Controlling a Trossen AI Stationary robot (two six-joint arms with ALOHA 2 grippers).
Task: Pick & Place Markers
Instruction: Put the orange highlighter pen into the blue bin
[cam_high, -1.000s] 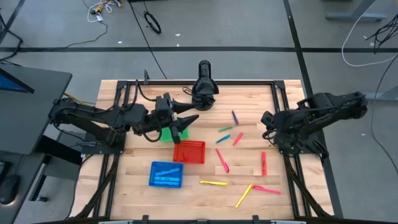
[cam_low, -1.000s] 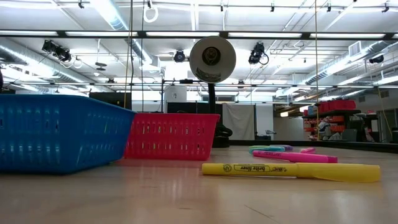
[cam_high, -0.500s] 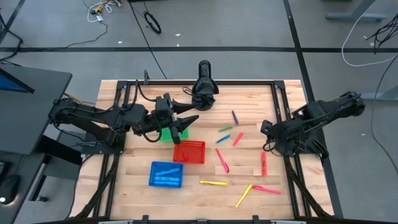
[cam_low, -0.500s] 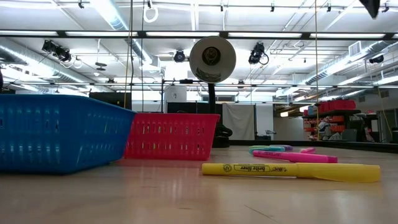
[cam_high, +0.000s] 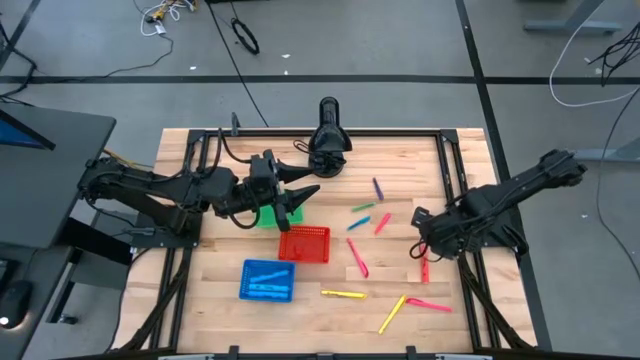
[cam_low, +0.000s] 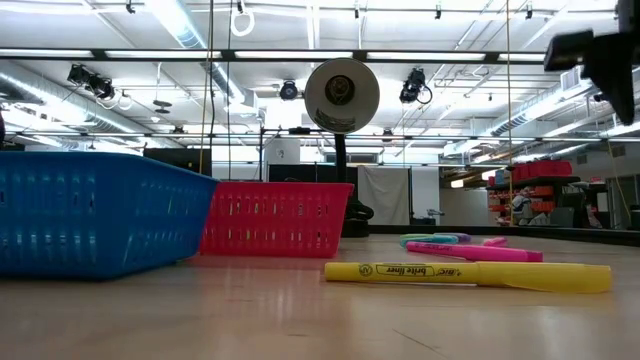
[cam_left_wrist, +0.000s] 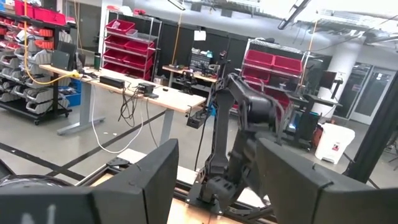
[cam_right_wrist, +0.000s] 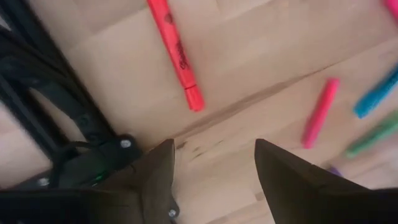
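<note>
Several markers lie flat on the wooden table's right half: a red one (cam_high: 424, 264) (cam_right_wrist: 175, 53), pink ones (cam_high: 382, 222) (cam_right_wrist: 319, 112), a blue one (cam_high: 358, 222), a green one (cam_high: 362, 207), a purple one (cam_high: 378, 188) and yellow ones (cam_high: 343, 294) (cam_low: 470, 273). My right gripper (cam_high: 422, 234) (cam_right_wrist: 214, 168) hangs open above the table, pointing down, just on the far side of the red marker, and holds nothing. My left gripper (cam_high: 303, 192) (cam_left_wrist: 214, 186) stands open and level above the green basket (cam_high: 263, 216), holding nothing.
A red basket (cam_high: 304, 243) and a blue basket (cam_high: 267, 280) stand left of the markers. A black stand (cam_high: 328, 135) rises at the far edge. Black frame rails (cam_high: 455, 190) run along the table's sides, close to my right gripper.
My right gripper has come down and toward the table's near edge, closing on the red marker, and its top now shows in the low view's upper right corner. It has stayed open. No marker has moved.
</note>
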